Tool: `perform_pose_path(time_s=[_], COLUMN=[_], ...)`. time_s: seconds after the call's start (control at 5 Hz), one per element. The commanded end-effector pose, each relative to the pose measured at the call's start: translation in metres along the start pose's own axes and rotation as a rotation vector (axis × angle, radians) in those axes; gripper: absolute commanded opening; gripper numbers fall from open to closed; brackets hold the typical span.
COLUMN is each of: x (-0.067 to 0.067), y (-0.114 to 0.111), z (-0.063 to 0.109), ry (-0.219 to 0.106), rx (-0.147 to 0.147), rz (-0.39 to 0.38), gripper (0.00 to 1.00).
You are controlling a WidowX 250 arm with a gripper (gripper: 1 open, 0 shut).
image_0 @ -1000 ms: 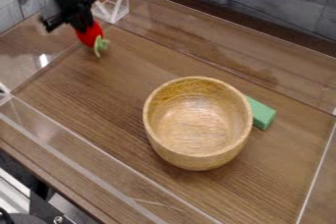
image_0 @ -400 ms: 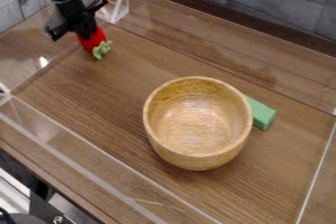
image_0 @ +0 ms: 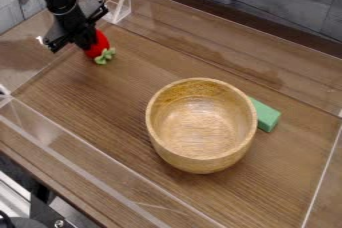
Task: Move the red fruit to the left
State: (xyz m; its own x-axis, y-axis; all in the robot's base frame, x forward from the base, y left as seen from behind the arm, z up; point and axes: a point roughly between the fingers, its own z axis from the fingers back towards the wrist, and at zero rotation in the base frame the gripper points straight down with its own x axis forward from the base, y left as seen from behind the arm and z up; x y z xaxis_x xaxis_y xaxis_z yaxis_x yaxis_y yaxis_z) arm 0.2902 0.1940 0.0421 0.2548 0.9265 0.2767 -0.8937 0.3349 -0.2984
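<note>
Strawberry (image_0: 99, 48) sits at the far left of the table (image_0: 120, 122), pinched tight in the gripper (image_0: 80, 40), low to the wood. Probably about ready to drop, well away from the bowl (image_0: 201, 124) and green block (image_0: 267, 117).

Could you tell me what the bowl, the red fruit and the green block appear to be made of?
The bowl looks like turned wood with a light, fairly matte finish: fine grain lines show inside it. The red fruit seems to be glossy plastic or rubber, with a pale green leafy cap; too small to say which. The green block looks matte, possibly painted wood or foam; its flat, even colour leaves that open.
</note>
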Motion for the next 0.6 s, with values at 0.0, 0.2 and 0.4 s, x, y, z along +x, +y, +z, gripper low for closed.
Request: perform_pose_path(time_s=[0.0,0.2,0.4], x=[0.021,0.023,0.025], y=[-0.01,-0.019,-0.028], z=[0.031,0.037,0.04], ry=[-0.051,-0.046,-0.043], rx=[-0.031,-0.026,-0.018], rz=[0.012,0.037,0.062], gripper=[0.0,0.0,0.0])
